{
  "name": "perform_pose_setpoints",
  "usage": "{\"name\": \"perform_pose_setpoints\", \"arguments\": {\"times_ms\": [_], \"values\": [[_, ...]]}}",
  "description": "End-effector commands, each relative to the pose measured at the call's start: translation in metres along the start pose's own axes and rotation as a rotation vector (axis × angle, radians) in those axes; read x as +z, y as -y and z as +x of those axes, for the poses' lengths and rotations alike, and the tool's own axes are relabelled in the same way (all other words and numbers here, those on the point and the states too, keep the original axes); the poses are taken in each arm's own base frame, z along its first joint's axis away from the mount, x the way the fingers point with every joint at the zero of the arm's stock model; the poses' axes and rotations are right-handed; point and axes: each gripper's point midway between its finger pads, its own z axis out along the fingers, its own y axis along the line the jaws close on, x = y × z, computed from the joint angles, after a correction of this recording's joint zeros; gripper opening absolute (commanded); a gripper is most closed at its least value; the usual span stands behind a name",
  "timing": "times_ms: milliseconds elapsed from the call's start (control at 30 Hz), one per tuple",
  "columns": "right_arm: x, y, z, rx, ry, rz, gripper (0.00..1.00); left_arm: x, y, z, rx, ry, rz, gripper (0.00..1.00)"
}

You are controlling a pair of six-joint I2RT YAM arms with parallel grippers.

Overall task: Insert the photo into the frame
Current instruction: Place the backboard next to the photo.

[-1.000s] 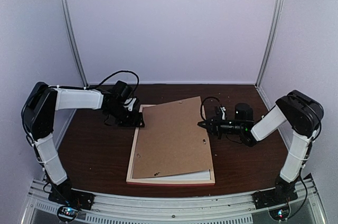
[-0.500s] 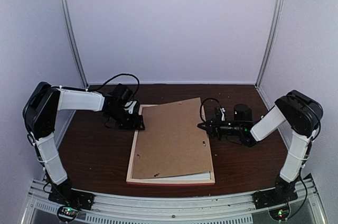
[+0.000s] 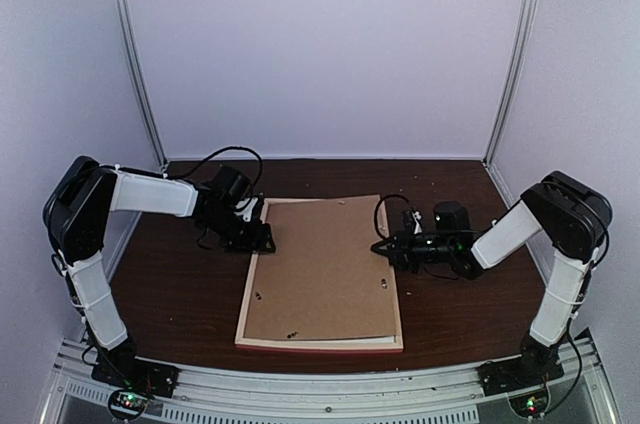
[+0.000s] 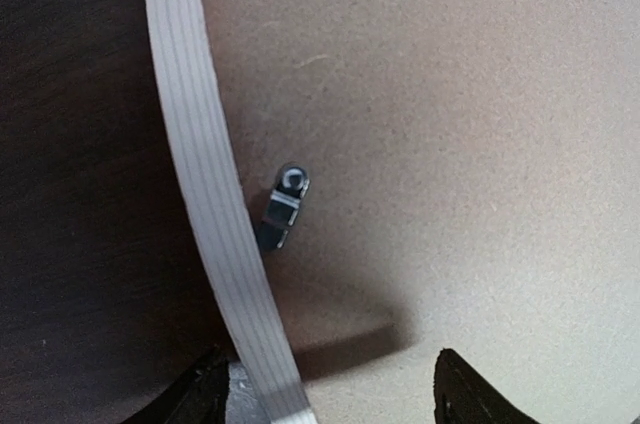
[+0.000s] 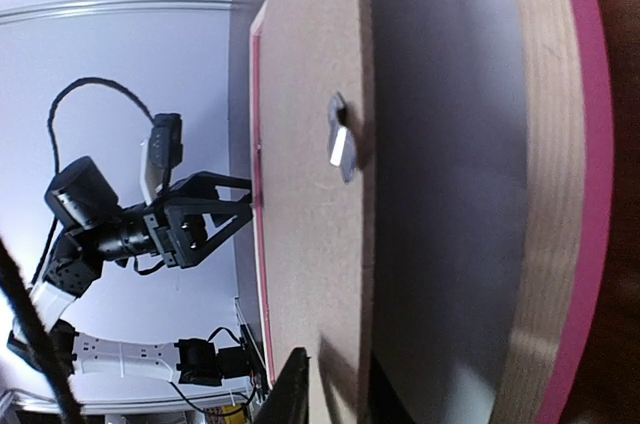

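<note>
The frame (image 3: 320, 346) lies back-up on the table, with its pink rim (image 5: 590, 144) and pale wood showing. A brown backing board (image 3: 325, 264) covers it and lines up with it. The photo is hidden. My left gripper (image 3: 258, 236) is at the frame's far-left corner. It stands open (image 4: 335, 399) astride the pale rim (image 4: 195, 144) and the board's edge (image 4: 450, 94). My right gripper (image 3: 383, 246) is at the board's right edge. Its jaws (image 5: 340, 394) are slightly parted around that edge, which still stands a little above the frame.
A small metal turn clip (image 4: 285, 199) sits on the board beside the left rim, and another (image 5: 340, 149) sits near the right edge. Dark wood table (image 3: 180, 294) surrounds the frame. Walls and metal posts (image 3: 135, 64) close in the back and sides.
The backing board has swung from skewed to square with the frame and dropped lower. My right gripper's jaws have loosened on its edge. The left gripper has hardly moved.
</note>
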Motion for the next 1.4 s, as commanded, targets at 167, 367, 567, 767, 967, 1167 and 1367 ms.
{"name": "perform_pose_setpoints", "arguments": {"times_ms": [167,367,567,767,967,1167,1367], "values": [[0.001,0.0,0.004,-0.134,-0.012,0.16,0.32,0.005,0.003,-0.003,-0.01,0.024,0.037,0.71],[0.0,-0.002,0.004,-0.181,-0.018,0.235,0.38,0.007,0.004,-0.001,-0.01,0.022,0.045,0.71],[0.002,-0.001,0.006,-0.198,-0.03,0.276,0.45,0.008,0.004,0.0,-0.009,0.024,0.052,0.71],[0.004,0.002,0.01,-0.227,-0.049,0.351,0.52,0.009,0.004,0.001,-0.01,0.021,0.055,0.71],[0.003,0.002,0.011,-0.28,-0.064,0.458,0.64,0.009,0.005,0.002,-0.01,0.023,0.061,0.71],[0.005,0.002,0.012,-0.314,-0.075,0.524,0.73,0.009,0.005,0.003,-0.01,0.026,0.063,0.71],[0.0,0.004,0.012,-0.34,-0.071,0.602,0.82,0.003,0.006,0.002,-0.005,0.039,0.059,0.71]]}}
